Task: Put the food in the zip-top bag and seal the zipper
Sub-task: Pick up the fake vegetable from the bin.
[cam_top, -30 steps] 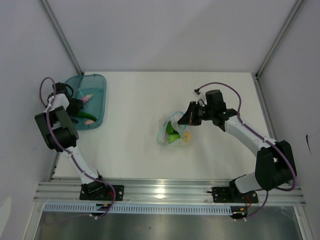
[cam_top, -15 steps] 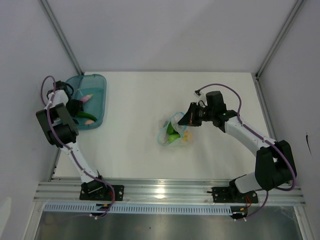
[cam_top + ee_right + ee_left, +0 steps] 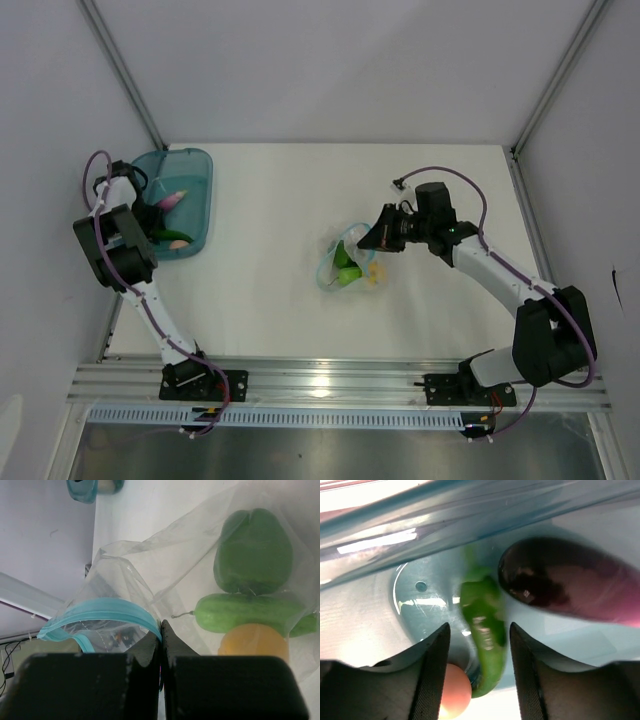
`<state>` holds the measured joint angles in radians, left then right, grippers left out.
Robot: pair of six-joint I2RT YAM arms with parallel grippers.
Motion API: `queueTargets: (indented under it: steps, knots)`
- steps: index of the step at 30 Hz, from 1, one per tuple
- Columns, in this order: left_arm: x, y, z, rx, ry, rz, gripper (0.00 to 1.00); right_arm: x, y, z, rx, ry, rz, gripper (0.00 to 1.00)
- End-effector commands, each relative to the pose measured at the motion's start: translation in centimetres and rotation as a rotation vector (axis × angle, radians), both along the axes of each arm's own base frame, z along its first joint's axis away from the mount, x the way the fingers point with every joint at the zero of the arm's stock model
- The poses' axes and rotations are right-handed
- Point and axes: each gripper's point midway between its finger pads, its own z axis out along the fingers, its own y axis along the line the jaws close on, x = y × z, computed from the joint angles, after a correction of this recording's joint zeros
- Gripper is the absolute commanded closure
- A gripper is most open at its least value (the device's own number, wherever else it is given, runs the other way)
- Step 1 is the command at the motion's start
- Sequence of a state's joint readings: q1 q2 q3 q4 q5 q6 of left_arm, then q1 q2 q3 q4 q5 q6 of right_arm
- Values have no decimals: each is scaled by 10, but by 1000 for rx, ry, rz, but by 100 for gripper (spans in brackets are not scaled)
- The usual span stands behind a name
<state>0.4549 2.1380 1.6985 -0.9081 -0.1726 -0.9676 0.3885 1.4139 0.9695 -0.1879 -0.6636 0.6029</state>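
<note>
Right pincer [image 3: 161, 626] clamped on zipper [image 3: 100, 609], left pincer [image 3: 477, 628] spread around green pepper [image 3: 483, 647] in tub [image 3: 445, 510]

Zip-top bag [image 3: 200, 540]: thin clear plastic film, crinkled, shiny. Zipper [image 3: 107, 606]: smooth light blue plastic strip. Bell pepper [image 3: 254, 552], cucumber [image 3: 240, 612] and orange fruit [image 3: 252, 642] look like smooth satin plastic. Tub [image 3: 445, 510]: translucent teal plastic, glossy with glare. Eggplant [image 3: 560, 580] and chili pepper [image 3: 482, 630] are glossy, pink piece [image 3: 454, 690] matt. My left fingers [image 3: 434, 675]: matt black plastic.
</note>
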Motion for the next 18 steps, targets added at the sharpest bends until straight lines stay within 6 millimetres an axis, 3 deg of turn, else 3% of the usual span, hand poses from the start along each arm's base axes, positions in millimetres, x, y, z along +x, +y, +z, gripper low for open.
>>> queueTargets:
  steps: [1,6,14,18]
  knots:
    - [6,6,3,-1,-15,7,48,2,0,21,34,-64,-4,100]
    - [7,4,1,-10,-25,-10,68,2,-2,23,28,-73,-11,100]
    - [7,4,1,-22,-71,-14,85,3,-2,23,29,-75,-13,100]
    - [4,1,-1,-37,-92,-20,88,2,-2,23,27,-74,-12,100]
